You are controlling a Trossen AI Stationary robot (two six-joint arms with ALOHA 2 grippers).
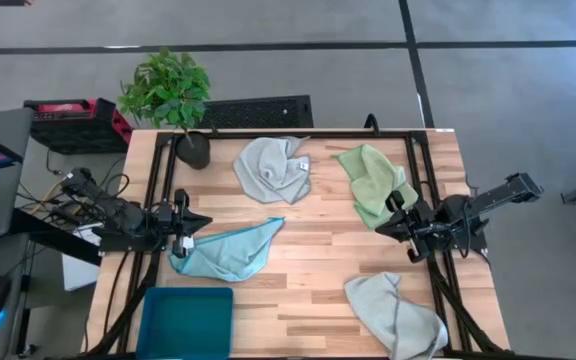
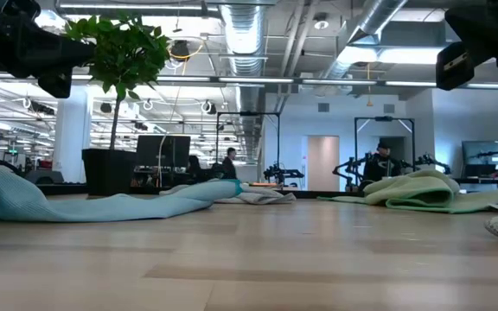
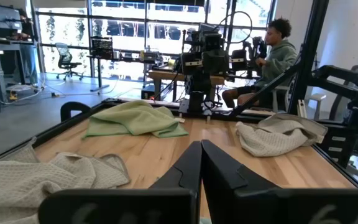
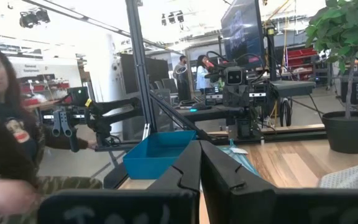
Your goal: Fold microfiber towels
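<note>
**Microfiber towels all unfolded; both arms parked, nothing held**

High view. Four towels lie crumpled and well apart on the wooden table (image 1: 308, 290): the light blue towel (image 1: 230, 250) just beside the left gripper (image 1: 196, 222), the grey tagged towel (image 1: 274, 168) toward the far edge near the potted plant (image 1: 168, 95), the light green towel (image 1: 373, 182) at the far right beside the right gripper (image 1: 392, 214), and the second grey towel (image 1: 396, 312) at the near right corner. None shows a clean folded edge. A teal bin (image 1: 186, 322) sits at the near left corner; no towel is seen in it. Judged from this, no fold is complete and all four remain to be done.

Low view. The light blue towel (image 2: 85, 204) trails flat across the board; the light green towel (image 2: 422, 192) stands as a loose heap. Both arms hang above the surface, clear of the cloths.

Left wrist view. The left gripper (image 3: 201, 163) has its fingers pressed together on nothing. Beyond it lie the light green towel (image 3: 135, 119) and two grey ones, all rumpled. A seated person (image 3: 272, 59) is in the room behind.

Right wrist view. The right gripper (image 4: 200, 163) likewise has its fingers drawn together, empty. The teal bin (image 4: 157, 154) lies ahead, a person (image 4: 8, 118) at the table's side.
</note>
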